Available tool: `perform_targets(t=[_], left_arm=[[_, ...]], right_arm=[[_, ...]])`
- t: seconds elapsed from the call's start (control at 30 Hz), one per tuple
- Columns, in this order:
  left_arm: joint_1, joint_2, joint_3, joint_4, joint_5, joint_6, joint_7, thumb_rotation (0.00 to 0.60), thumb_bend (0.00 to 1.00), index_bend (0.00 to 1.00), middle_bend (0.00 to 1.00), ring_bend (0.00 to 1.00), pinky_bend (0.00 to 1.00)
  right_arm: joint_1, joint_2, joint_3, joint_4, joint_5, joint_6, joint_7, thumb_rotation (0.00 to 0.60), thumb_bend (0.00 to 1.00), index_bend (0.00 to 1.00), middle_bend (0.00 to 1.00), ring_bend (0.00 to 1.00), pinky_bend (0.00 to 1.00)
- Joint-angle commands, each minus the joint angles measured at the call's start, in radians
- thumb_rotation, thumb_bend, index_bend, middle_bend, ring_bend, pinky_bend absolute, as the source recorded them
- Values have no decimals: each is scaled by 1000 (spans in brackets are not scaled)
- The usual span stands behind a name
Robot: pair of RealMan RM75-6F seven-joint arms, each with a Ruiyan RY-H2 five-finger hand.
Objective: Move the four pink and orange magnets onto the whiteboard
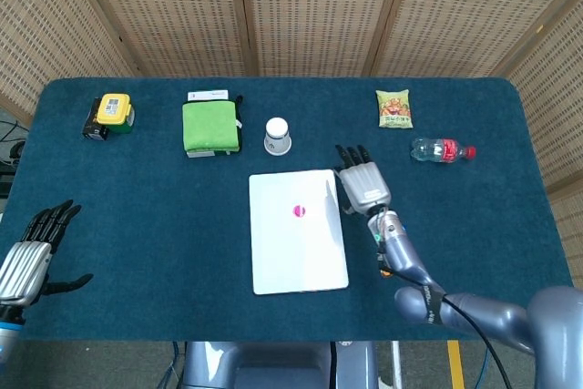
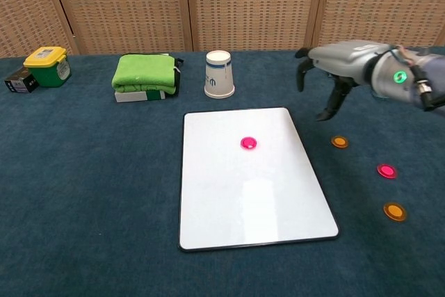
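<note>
Now one pink magnet (image 2: pixel 248 143) lies flat on the whiteboard (image 2: pixel 250 199), in its upper half and a little toward the right edge, with nothing touching it. Off the whiteboard's right side, on the blue table (image 2: pixel 90 186), the chest view shows three more: an orange magnet (image 2: pixel 339 142) near the board's right edge, a second pink magnet (image 2: pixel 386 170) farther out, and a second orange magnet (image 2: pixel 394 211) farther out again and level with the board's lower part. In the head view two of these three are hidden behind the right arm and one orange magnet shows in part beside it.

The right hand (image 2: pixel 327 78) hangs above the table just past the whiteboard's upper right corner, fingers apart and pointing down, holding nothing. Its fingertips (image 2: pixel 324 115) are clear of the table and apart from the near orange magnet. The arm behind it runs out of the chest view at the right edge.

The left hand (image 1: pixel 32 248) shows only in the head view, far to the left of the whiteboard at the table's near edge, fingers spread and empty; its arm is cut off by the frame.

Behind the whiteboard's top edge stands an upturned paper cup (image 2: pixel 218 74), and to the left of that a folded green cloth (image 2: pixel 144 72). Farther left is a yellow-lidded box (image 2: pixel 47 65) with a small dark object against it, too small to make out. Back and to the right of the board lie a snack packet (image 1: pixel 393 108) and a plastic bottle (image 1: pixel 442 149) on its side, both seen only in the head view.
</note>
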Motion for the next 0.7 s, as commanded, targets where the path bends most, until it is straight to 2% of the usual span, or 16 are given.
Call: perform_targets(t=[0.03, 0.33, 0.57, 0.7], left_arm=[[0, 0, 1, -1, 2, 1, 4, 600, 24, 0, 0, 0, 0], [-1, -2, 1, -5, -1, -2, 12, 600, 24, 0, 0, 0, 0], [-1, -1, 0, -7, -3, 0, 12, 600, 24, 0, 0, 0, 0], [0, 0, 0, -7, -4, -1, 7, 600, 24, 0, 0, 0, 0]], right_arm=[[-64, 49, -42, -12, -45, 6, 80, 600, 236, 362, 0, 0, 0], [-136, 53, -93, 41, -135, -9, 211, 600, 251, 417, 0, 0, 0], [-142, 7, -97, 105, -187, -16, 251, 600, 260, 428, 0, 0, 0], [-142, -19, -93, 145, -188, -32, 261, 600, 311, 428, 0, 0, 0]])
